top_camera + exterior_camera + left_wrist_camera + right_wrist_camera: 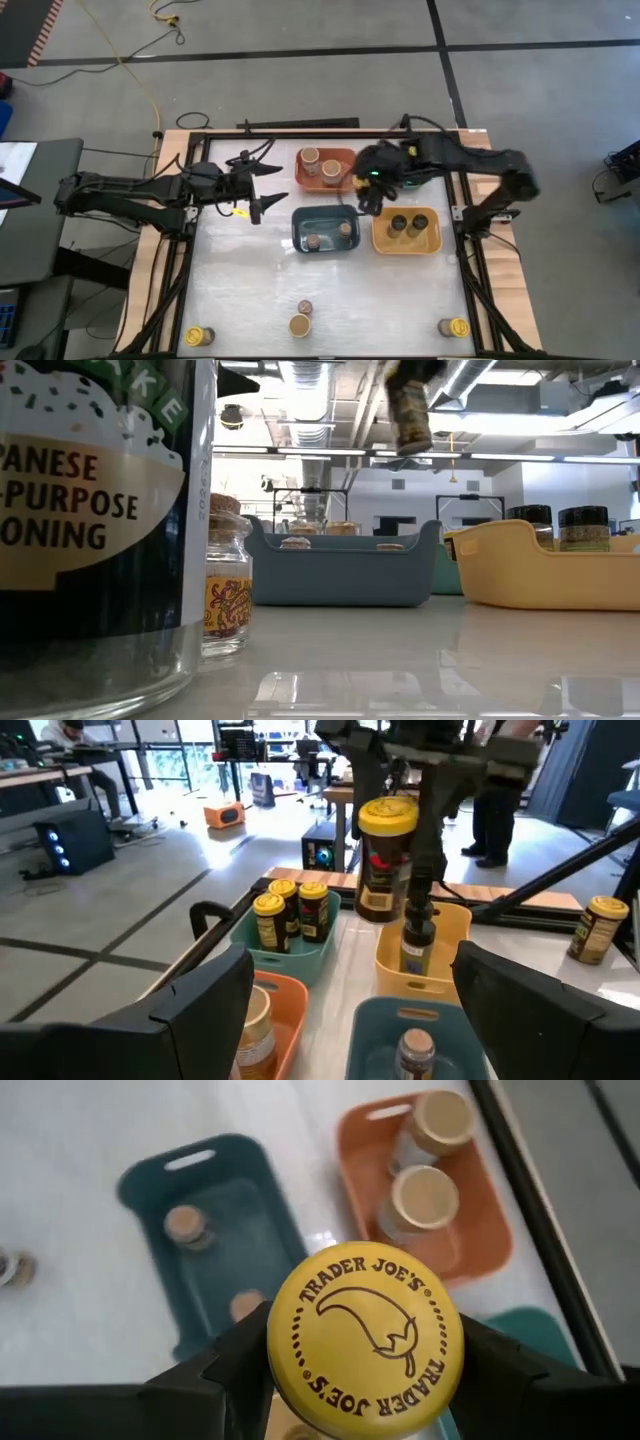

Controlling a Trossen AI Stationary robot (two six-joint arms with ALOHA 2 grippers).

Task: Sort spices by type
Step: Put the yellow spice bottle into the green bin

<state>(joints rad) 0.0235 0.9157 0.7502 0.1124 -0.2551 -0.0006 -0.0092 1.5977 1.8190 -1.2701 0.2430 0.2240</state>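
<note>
Right gripper (365, 1370): I am seeing it clenched on the small glass jar with the round yellow "Trader Joe's" lid (365, 1342), lifted above the table, upper middle of the high view.
Left gripper (268, 187): it is hanging released, holding nothing, left of centre in the high view.
Orange plastic bin (345, 158): it is holding two jars with wide tan lids (320, 162).
Dark teal plastic bin (327, 216): two small brown-topped jars (329, 235) are standing inside.
Yellow plastic bin (431, 241): two dark-topped jars (406, 225) are sitting inside.
Loose jars (301, 320): four are waiting along the bottom edge of the high view.
</note>
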